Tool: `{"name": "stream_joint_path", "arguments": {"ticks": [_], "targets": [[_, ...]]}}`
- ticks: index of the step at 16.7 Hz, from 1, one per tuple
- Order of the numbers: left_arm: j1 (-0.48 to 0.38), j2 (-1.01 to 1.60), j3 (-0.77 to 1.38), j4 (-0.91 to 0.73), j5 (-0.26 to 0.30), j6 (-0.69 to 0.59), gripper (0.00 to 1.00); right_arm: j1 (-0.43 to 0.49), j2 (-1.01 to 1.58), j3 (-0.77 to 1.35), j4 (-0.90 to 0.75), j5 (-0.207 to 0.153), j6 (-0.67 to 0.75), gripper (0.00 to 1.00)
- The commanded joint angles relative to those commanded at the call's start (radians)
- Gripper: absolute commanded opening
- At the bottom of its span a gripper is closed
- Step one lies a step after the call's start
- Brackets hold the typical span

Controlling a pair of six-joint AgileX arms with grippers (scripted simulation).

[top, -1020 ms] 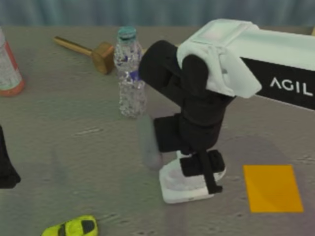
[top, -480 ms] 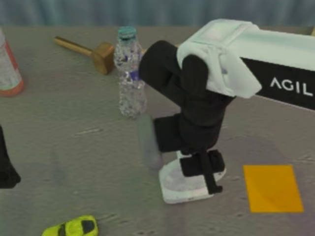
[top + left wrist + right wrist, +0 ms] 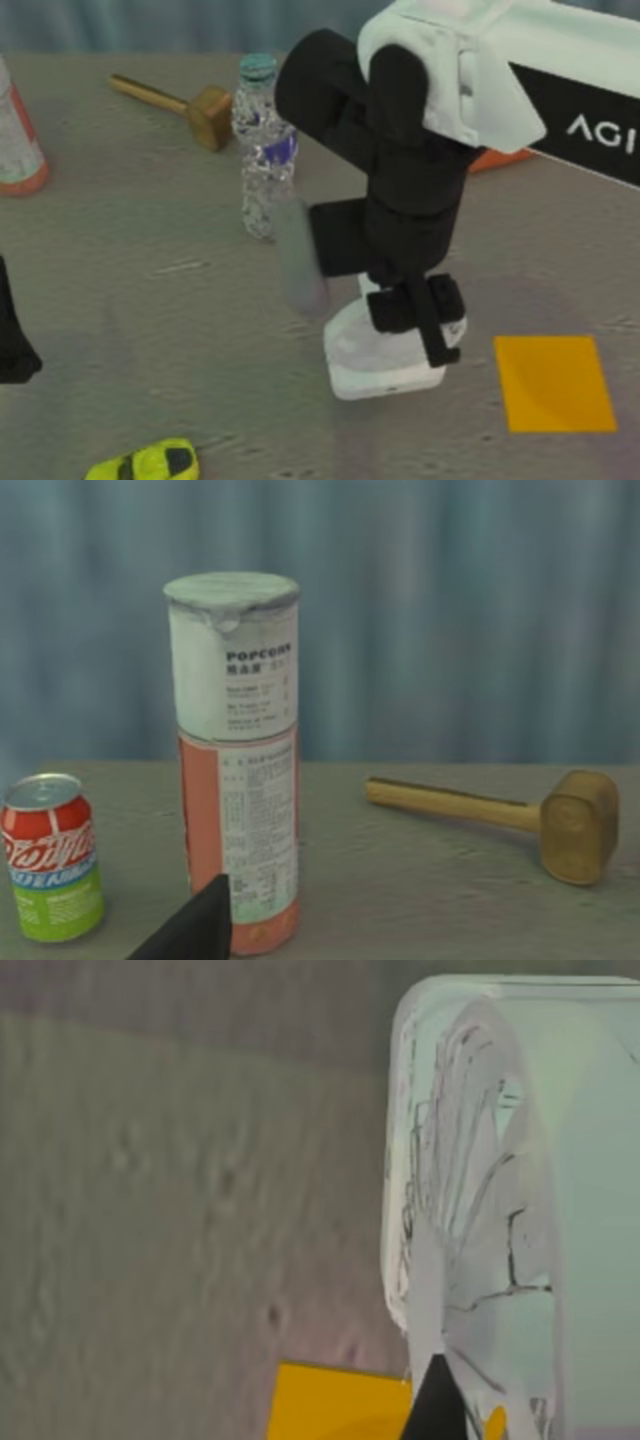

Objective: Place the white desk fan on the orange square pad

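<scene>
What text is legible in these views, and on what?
"AGI", cut off at the frame edge: black panel of the right arm.
"Porcorn", or close to it: white upper label of the tall white-and-orange cylindrical canister; the fine print below is too small to read.
Red-and-green drink can: white script logo, unreadable.
Clear plastic water bottle: blue label, unreadable.

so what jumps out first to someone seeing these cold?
The right arm fills the middle of the top view, its gripper down on the white fan. Just right of the fan lies the bare orange pad, apart from it. The left arm sits parked at the left edge; its wrist view shows a tall popcorn can, a soda can and a mallet.
</scene>
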Motion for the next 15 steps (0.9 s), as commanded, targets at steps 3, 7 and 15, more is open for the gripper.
{"name": "stream_joint_path", "arguments": {"ticks": [3,7,15], "targets": [[0.0,0.0,0.0,0.0,0.0,0.0,1.0,0.001,-0.004,0.024,-0.024,0.0,0.001,0.0],[0.0,0.0,0.0,0.0,0.0,0.0,1.0,-0.02,-0.017,0.005,-0.02,0.0,-0.009,0.0],[0.0,0.0,0.0,0.0,0.0,0.0,1.0,-0.332,-0.357,-0.336,-0.02,-0.003,-0.192,0.0]]}}
